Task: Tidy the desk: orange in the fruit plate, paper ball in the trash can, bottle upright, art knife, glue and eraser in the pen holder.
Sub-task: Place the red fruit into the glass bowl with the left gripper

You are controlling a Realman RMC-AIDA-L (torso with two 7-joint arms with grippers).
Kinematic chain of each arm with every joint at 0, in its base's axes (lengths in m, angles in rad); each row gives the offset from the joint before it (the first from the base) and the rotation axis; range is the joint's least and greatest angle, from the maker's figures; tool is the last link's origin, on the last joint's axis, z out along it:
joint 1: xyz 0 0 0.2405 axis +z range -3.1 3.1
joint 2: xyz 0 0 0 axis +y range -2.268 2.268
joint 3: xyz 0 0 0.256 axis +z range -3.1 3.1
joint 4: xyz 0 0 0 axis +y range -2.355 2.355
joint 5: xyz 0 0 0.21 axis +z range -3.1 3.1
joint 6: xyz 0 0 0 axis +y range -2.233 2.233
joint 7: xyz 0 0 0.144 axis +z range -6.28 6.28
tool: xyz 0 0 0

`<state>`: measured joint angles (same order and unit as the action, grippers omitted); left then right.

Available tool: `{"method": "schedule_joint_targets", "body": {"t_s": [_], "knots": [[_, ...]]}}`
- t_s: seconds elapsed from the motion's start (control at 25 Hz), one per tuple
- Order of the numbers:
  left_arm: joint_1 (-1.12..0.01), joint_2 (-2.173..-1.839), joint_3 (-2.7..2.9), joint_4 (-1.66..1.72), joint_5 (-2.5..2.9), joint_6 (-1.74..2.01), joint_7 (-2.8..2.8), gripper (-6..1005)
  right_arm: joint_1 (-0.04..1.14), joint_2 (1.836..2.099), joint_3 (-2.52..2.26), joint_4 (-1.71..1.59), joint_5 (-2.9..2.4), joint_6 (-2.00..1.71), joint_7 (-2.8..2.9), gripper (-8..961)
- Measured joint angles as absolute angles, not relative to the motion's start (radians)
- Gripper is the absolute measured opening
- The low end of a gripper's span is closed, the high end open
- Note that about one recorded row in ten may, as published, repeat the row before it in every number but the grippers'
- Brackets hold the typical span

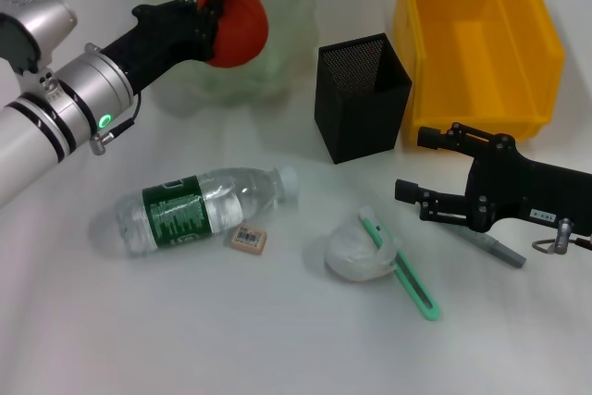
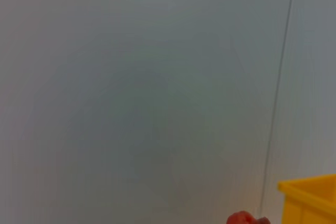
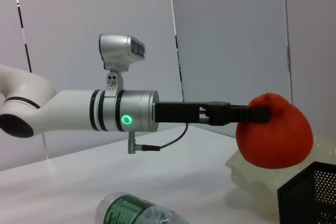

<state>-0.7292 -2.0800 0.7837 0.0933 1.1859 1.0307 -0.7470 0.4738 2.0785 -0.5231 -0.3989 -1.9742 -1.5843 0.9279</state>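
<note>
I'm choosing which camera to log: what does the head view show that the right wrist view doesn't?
Only the head view shows the right gripper, open over the table, plus the yellow bin, paper ball, art knife and eraser. Only the right wrist view shows the orange from the side, above the fruit plate. Both show the left gripper gripping the orange, the bottle and the pen holder.

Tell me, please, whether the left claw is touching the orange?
Touching. The right wrist view shows the left claw closed against the top of the orange, held just above the fruit plate.
</note>
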Motion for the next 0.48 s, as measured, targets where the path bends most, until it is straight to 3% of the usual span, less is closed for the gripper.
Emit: {"method": "schedule_joint_targets", "body": {"t_s": [0.48], "knots": [[-0.771,-2.081,0.781,0.079,1.157,0.898,-0.723,51,0.476,2.079,-0.521,-0.399,-1.974,-1.569,0.928,815]]}}
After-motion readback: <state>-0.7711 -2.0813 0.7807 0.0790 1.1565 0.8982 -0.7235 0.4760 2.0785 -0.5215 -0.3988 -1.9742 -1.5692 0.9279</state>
